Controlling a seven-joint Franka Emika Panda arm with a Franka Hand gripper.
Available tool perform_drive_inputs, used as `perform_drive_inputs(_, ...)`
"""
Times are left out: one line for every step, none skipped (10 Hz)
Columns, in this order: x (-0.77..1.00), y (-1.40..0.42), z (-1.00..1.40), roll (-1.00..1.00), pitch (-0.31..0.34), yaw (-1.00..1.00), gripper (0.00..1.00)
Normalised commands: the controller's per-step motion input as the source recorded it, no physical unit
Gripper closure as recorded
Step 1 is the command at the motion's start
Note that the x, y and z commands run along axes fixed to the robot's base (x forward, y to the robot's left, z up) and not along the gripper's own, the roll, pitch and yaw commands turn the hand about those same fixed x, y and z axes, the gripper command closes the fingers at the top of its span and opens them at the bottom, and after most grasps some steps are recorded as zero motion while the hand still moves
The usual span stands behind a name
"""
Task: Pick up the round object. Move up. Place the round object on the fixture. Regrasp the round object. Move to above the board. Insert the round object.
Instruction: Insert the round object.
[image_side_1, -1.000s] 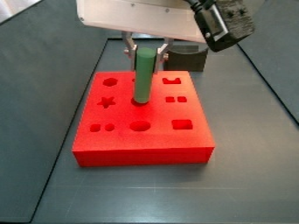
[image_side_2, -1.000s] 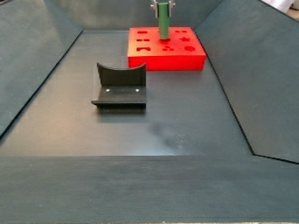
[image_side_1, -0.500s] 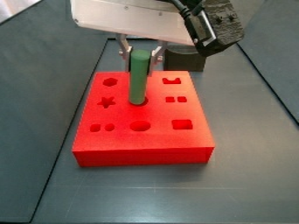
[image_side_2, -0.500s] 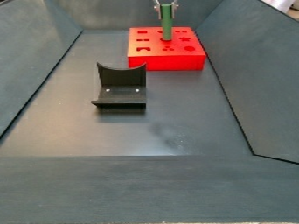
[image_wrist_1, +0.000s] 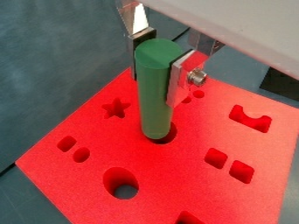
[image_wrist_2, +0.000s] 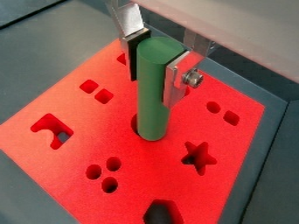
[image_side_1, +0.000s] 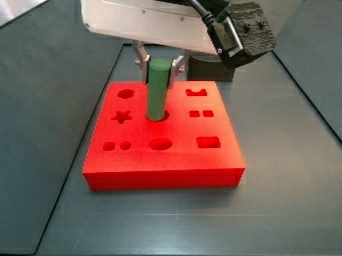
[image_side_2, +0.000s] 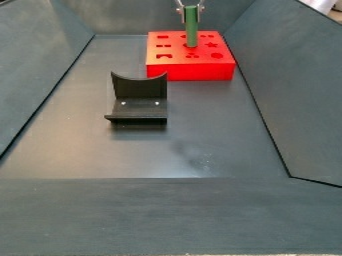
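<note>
Here, the gripper (image_wrist_1: 162, 54) clamps the upright round object (image_wrist_1: 156, 92) near its top | peg's lower end is just over the edge of a circular hole of the board (image_wrist_1: 140, 175), held vertical to slide straight in | the fixture (image_side_2: 136, 97) stands apart, empty

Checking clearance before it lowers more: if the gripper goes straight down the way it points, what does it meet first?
Likely the board: the gripper holds the round object upright, its lower end just over the edge of a round hole.
</note>
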Motion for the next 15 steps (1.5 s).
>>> perform_drive_inputs(0.00, 0.00, -0.09, -0.02, 0.000, -0.08, 1.00)
perform_drive_inputs(0.07, 0.00, -0.10, 0.00, 0.000, -0.11, 1.00)
perform_drive_inputs(0.12, 0.00, -0.11, 0.00, 0.000, -0.13, 1.00)
perform_drive_inputs(0.08, 0.00, -0.10, 0.00, 0.000, -0.12, 1.00)
perform_drive_inputs(0.10, 0.00, -0.10, 0.00, 0.000, -0.11, 1.00)
perform_drive_inputs(0.04, 0.00, -0.11, 0.00, 0.000, -0.11, 1.00)
perform_drive_inputs(0.00, 0.00, -0.09, 0.00, 0.000, -0.07, 1.00)
perform_drive_inputs(0.00, -0.04, -0.08, 0.00, 0.000, -0.02, 1.00)
perform_drive_inputs(0.00, -0.05, -0.08, 0.00, 0.000, 0.00, 1.00)
perform_drive_inputs(0.02, -0.01, -0.15, 0.00, 0.000, -0.01, 1.00)
perform_drive_inputs(0.02, -0.03, -0.19, 0.00, -0.009, -0.04, 1.00)
perform_drive_inputs(0.10, -0.11, -0.20, 0.02, 0.000, -0.02, 1.00)
perform_drive_inputs(0.15, -0.15, -0.20, 0.05, 0.000, 0.00, 1.00)
perform_drive_inputs(0.19, -0.13, -0.20, 0.05, 0.000, 0.00, 1.00)
perform_drive_inputs(0.21, -0.12, -0.21, 0.04, 0.000, 0.00, 1.00)
